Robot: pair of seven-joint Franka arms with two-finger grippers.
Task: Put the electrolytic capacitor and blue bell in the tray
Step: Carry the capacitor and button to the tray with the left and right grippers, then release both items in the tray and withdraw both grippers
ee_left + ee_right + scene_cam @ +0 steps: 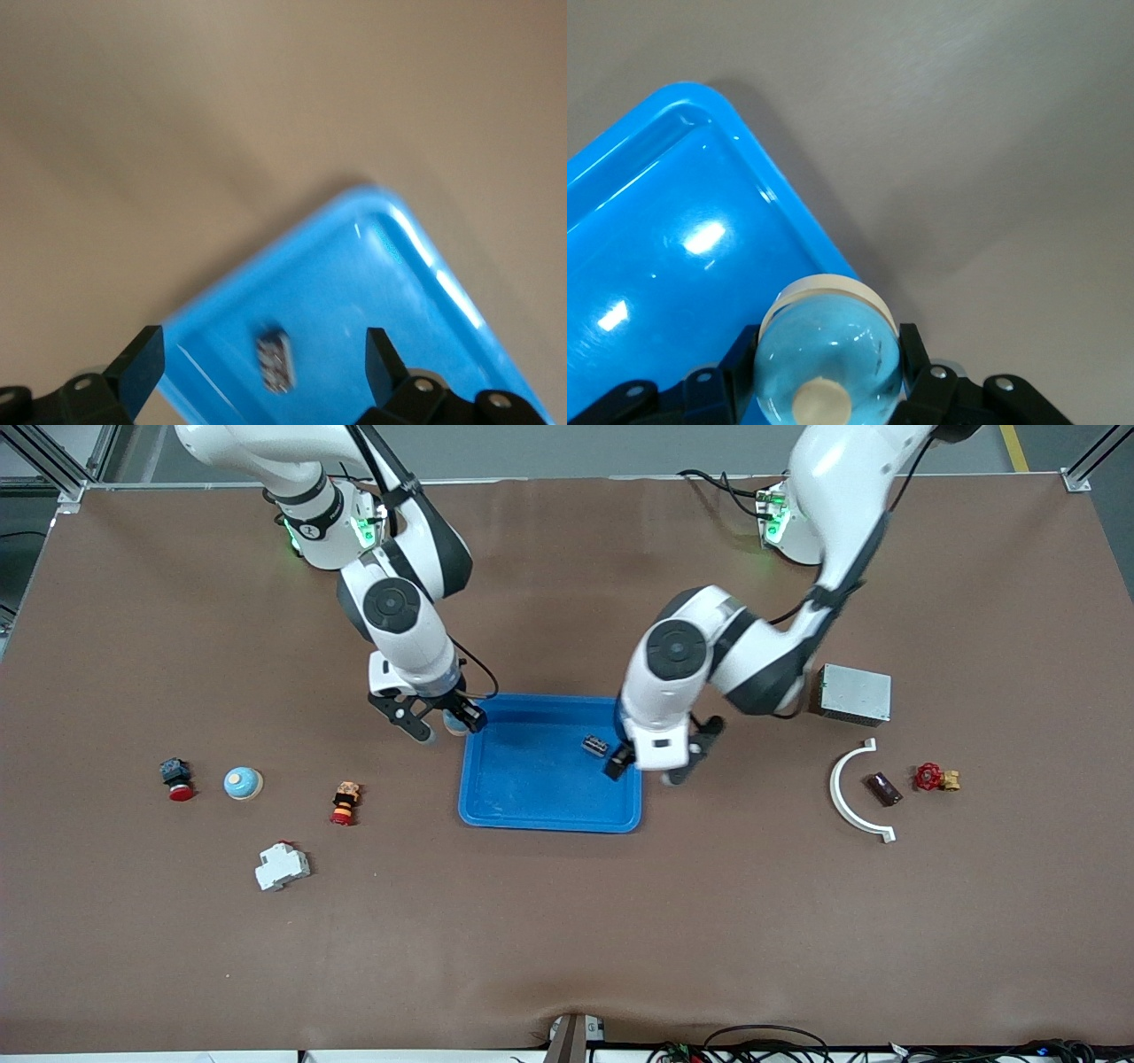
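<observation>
The bright-blue tray (pixel 532 788) lies mid-table. A small dark capacitor (pixel 595 745) rests in it near the edge toward the left arm's end. My left gripper (pixel 648 772) hangs open just above that edge. In the left wrist view the capacitor (pixel 275 359) lies on the tray floor (pixel 354 274) between the spread fingers, touching neither; the left gripper (pixel 261 341) holds nothing. My right gripper (pixel 446 724) is shut on the blue bell (pixel 454 725) over the tray corner toward the right arm's end. In the right wrist view the bell (pixel 828 354) sits over the tray rim (pixel 824 257).
Toward the right arm's end lie a red-button switch (pixel 177 778), a second blue dome bell (pixel 242 783), a red-orange part (pixel 345 803) and a white breaker (pixel 282 865). Toward the left arm's end are a grey box (pixel 854 693), a white curved piece (pixel 858 797), a brown part (pixel 883 789) and a red valve (pixel 935 778).
</observation>
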